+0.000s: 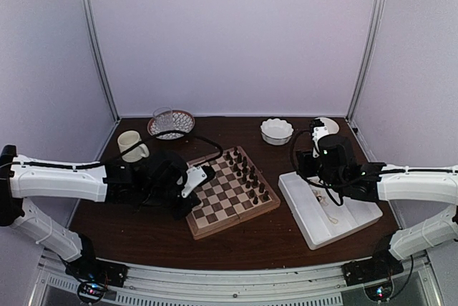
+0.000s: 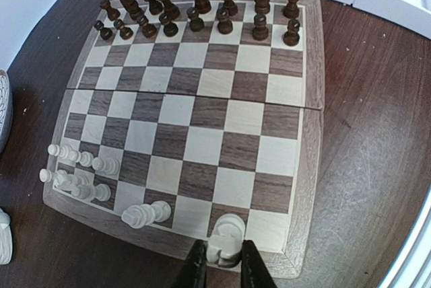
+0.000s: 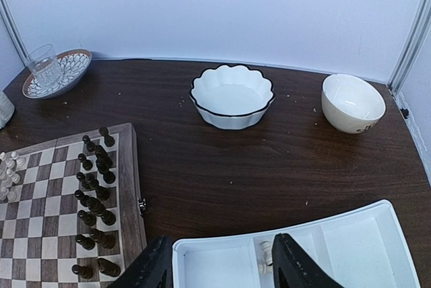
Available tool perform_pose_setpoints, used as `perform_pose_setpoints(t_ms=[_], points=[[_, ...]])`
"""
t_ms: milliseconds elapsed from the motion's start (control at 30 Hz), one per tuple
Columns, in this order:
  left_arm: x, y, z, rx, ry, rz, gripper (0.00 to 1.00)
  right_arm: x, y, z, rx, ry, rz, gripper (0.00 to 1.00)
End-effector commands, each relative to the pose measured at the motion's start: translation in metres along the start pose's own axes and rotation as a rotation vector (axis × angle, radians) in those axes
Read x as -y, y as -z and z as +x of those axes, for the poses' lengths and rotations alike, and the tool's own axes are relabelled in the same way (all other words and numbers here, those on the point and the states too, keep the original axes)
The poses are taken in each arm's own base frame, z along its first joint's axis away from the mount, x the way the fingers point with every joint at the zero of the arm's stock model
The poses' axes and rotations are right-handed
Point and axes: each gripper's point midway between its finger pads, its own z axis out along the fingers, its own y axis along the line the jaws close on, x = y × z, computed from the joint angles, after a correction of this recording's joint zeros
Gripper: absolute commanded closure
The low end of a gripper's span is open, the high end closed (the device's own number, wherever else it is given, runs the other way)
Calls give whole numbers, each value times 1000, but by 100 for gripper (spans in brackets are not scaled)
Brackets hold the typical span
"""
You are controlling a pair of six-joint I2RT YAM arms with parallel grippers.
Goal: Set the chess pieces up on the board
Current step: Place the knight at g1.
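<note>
Chess pieces (image 2: 77,177): cream cluster sat on board (image 2: 310,167) corner
Left gripper (image 2: 223,256): pinched one cream piece (image 2: 226,234)
Right gripper (image 3: 222,254): gaped empty above tray (image 3: 350,241)

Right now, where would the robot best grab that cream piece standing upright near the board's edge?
Probably from straight above, pinching the standing piece across its slim middle. It stands upright on the board, so its long sides are exposed, and the squares beside it look free.

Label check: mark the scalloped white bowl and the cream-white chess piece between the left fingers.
Scalloped white bowl (image 3: 232,120): right wrist view, front wall.
Cream-white chess piece (image 2: 227,231): left wrist view, its upper body.
</note>
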Motion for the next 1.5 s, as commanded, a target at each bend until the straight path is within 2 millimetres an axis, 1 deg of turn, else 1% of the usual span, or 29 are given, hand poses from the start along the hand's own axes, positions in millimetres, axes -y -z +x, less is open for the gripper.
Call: perform_pose_setpoints(t_ms=[0,100,433,567,667,767,1000,1167,1467], points=[[-7,4,-17,119,29,-25,86,10,0,-3,26,1,43,47],[-8,4,-15,135,39,-36,87,10,0,-3,27,7,49,47],[-8,-8,-10,88,58,-45,88,9,-1,-4,28,5,41,47],[-6,-12,-7,73,57,-35,88,9,0,-4,27,6,41,47],[0,-13,-4,50,42,-4,89,9,0,-3,24,7,38,47],[0,-14,2,33,37,-4,89,9,1,-3,25,3,36,47],[-1,-28,11,-26,32,-27,89,8,2,-3,28,-10,26,47],[2,-35,16,-62,23,-17,89,8,2,-3,24,-10,23,47],[3,-39,20,-95,16,-17,89,7,3,-3,25,-13,18,47]])
